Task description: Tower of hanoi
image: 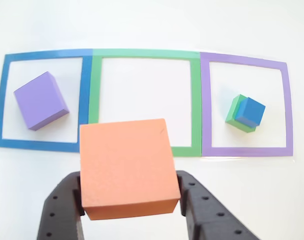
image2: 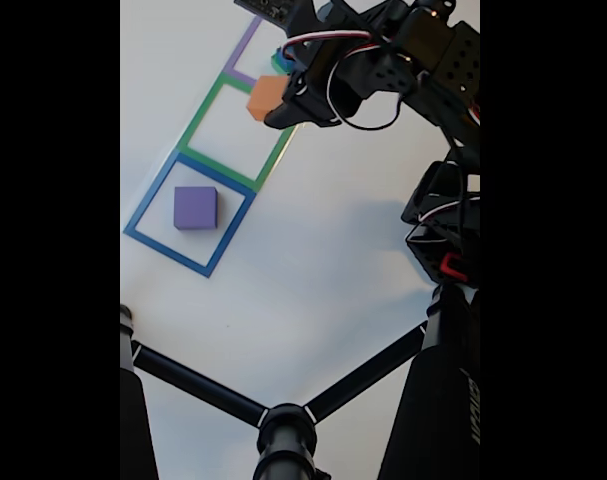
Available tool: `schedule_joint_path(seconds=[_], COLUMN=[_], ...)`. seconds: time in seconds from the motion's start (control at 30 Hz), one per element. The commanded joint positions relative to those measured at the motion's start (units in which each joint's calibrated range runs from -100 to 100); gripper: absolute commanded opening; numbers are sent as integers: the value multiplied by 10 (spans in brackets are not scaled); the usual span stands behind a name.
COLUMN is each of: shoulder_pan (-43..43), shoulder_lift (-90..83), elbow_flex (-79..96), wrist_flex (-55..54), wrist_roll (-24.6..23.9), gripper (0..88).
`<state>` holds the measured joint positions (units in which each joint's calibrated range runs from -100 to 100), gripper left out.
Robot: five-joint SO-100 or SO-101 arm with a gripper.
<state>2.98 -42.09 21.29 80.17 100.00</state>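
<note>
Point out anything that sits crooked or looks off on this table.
The purple block sits turned at an angle inside the blue outline. The blue cube rests off-centre on the green block, overhanging one side.

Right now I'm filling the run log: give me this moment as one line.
gripper: shut on orange block, lifted | purple block: in blue outline | blue cube: on green block, in purple outline
</note>
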Motion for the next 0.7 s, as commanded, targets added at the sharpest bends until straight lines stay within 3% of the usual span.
schedule_joint_path(seconds=[0.0, 0.43, 0.67], shoulder_pan=[-33, -148, -181], shoulder_lift=[-30, -73, -73], elbow_flex=[-130, -228, -140], wrist_flex=[102, 197, 99], wrist_roll=[0, 0, 0], gripper=[74, 75, 75])
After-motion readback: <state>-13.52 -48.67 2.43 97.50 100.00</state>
